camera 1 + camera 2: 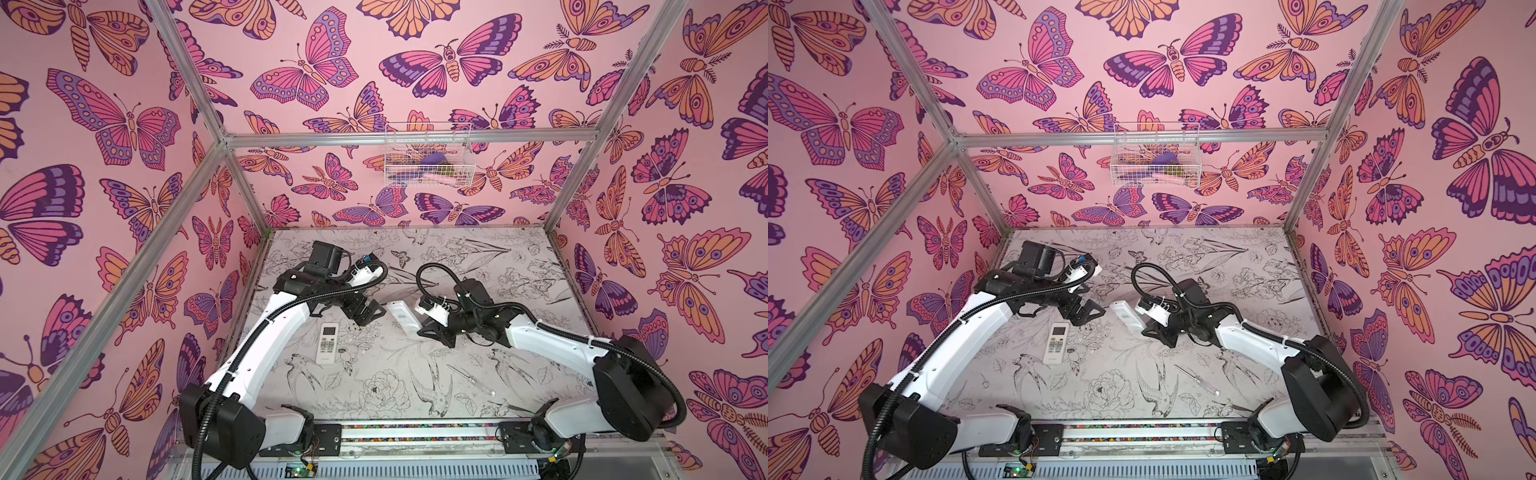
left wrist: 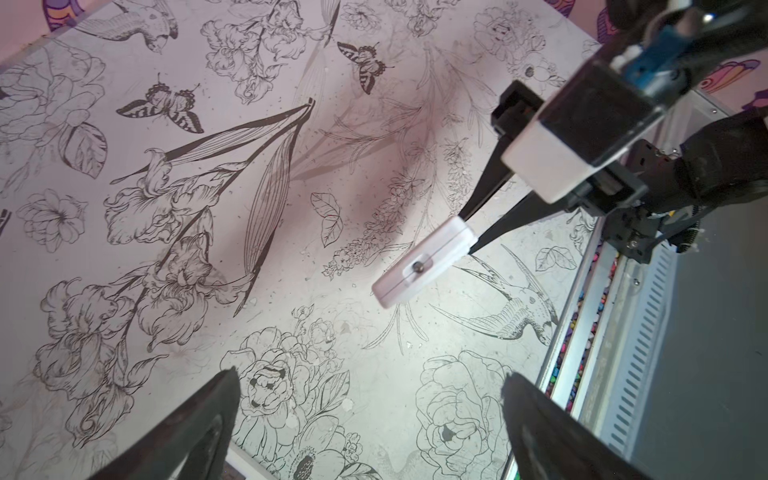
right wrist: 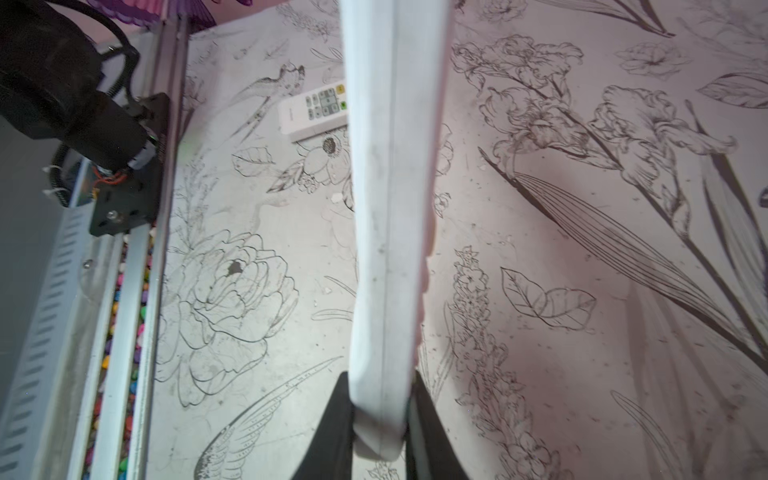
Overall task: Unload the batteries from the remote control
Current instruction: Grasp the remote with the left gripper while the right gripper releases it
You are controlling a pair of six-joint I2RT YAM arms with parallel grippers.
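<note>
A white remote control (image 1: 401, 318) hangs above the table in both top views, edge-on in the right wrist view (image 3: 390, 208). My right gripper (image 3: 380, 399) is shut on its near end, one black finger on each side. In the left wrist view the remote (image 2: 424, 262) points its small front window toward the camera, with the right gripper (image 2: 467, 232) behind it. My left gripper (image 1: 372, 316) stands open just left of the remote's free end, with nothing between its fingers (image 2: 224, 399). The batteries are hidden.
A second white remote (image 1: 327, 344) lies buttons up on the table under the left arm. A clear-handled screwdriver (image 1: 471, 380) lies front right. A wire basket (image 1: 428, 156) hangs on the back wall. The rail (image 3: 137, 257) runs along the table's front edge.
</note>
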